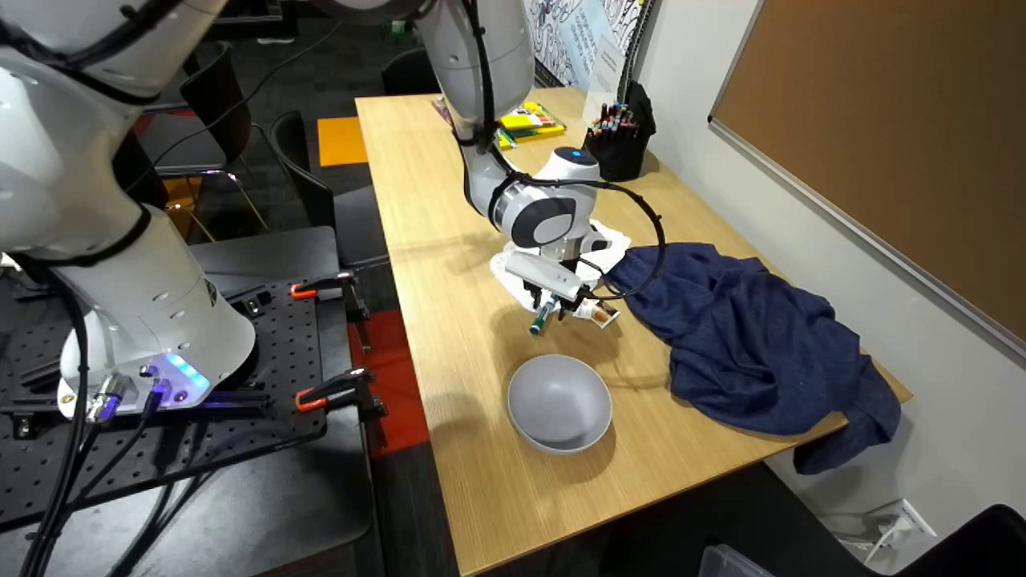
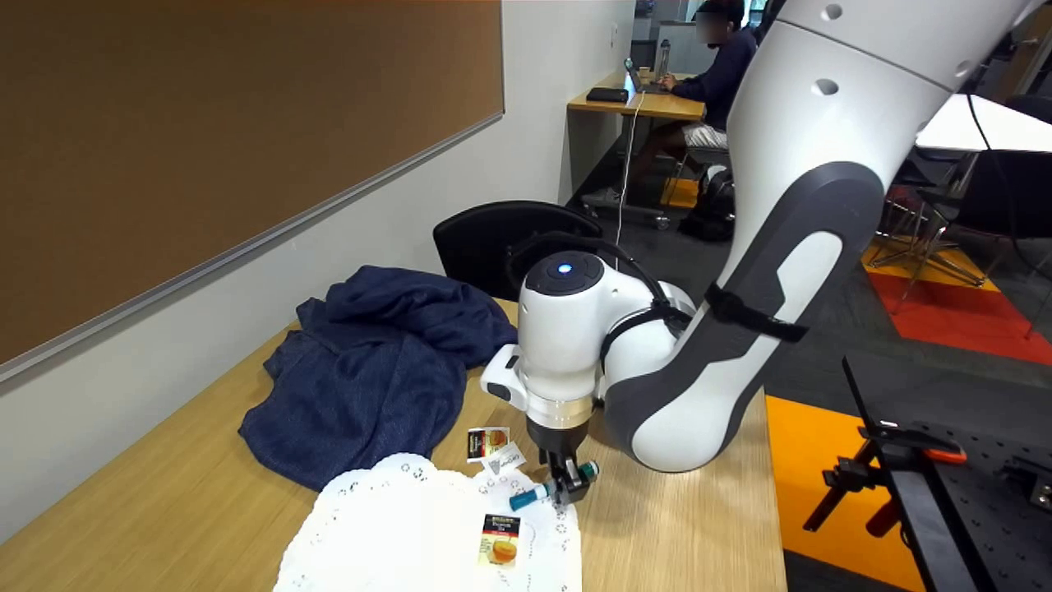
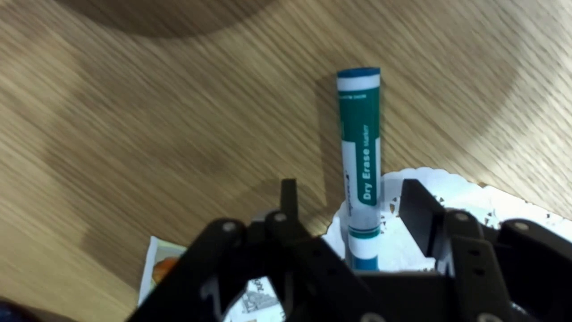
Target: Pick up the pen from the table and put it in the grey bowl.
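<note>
Wrist view, left to right: printed rectangular packet (image 3: 163, 261), partly hidden; black two-fingered gripper (image 3: 351, 183), fingers spread; between the fingers, a gap showing on either side, cylindrical green-and-white dry-erase marker (image 3: 363, 152), lying across the scalloped edge of a white lace-patterned doily (image 3: 473, 199), blue-tipped end over pale wood-grained table (image 3: 178, 134). In an exterior view: round grey bowl (image 1: 559, 393), near marker, well clear; crumpled navy-blue cloth (image 1: 745, 344).

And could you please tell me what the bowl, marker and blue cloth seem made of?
Bowl: smooth, matte; plastic or ceramic, as its plain, even grey leaves it open. Marker: probably smooth plastic, judging by its straight, neatly printed sides. Blue cloth: dull textile, probably woven, given its soft folds.
</note>
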